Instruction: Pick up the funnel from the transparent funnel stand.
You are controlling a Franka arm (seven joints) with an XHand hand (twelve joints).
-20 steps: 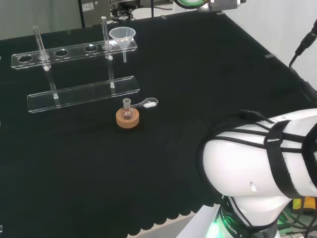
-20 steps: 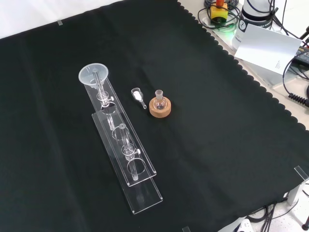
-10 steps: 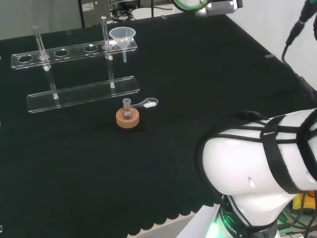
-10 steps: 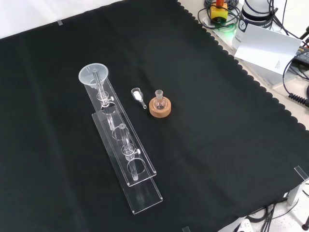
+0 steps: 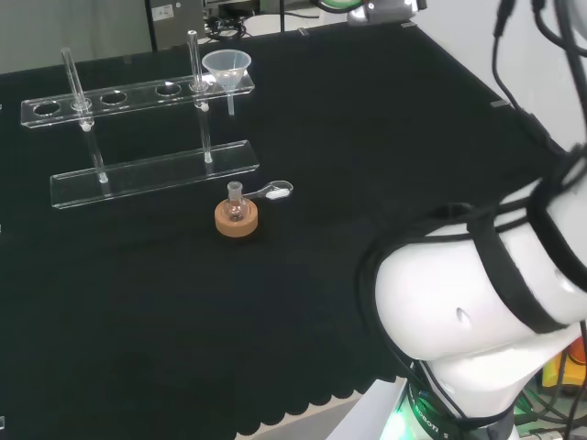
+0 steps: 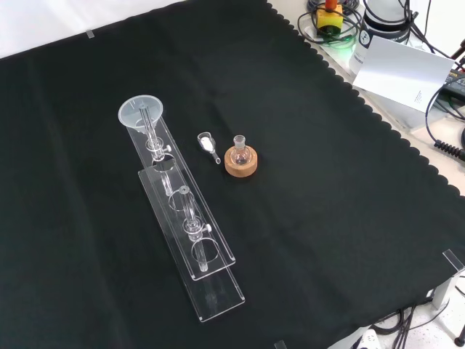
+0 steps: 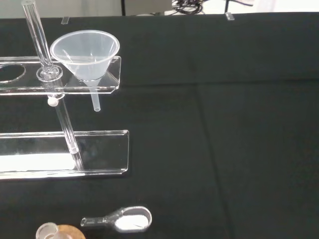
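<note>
A clear plastic funnel (image 5: 227,67) sits upright in the end hole of the transparent funnel stand (image 5: 119,94), its spout hanging below the upper shelf. In the front view the funnel (image 6: 140,113) is at the far end of the stand (image 6: 207,287), which runs toward the camera. The wrist view looks at the funnel (image 7: 85,52) from some distance, with the stand's base plate (image 7: 99,152) below it and a glass post beside it. Nothing touches the funnel.
A small round flask on a cork ring (image 5: 237,215) stands in front of the stand, and a clear scoop with white powder (image 5: 275,191) lies beside it. The arm's white link (image 5: 477,302) rises at the head view's right. The cloth's scalloped edge (image 6: 378,116) runs along the front view's right.
In the head view the arm's white link has turned and its black cables have swung upward. The funnel, stand, flask and scoop have not moved.
</note>
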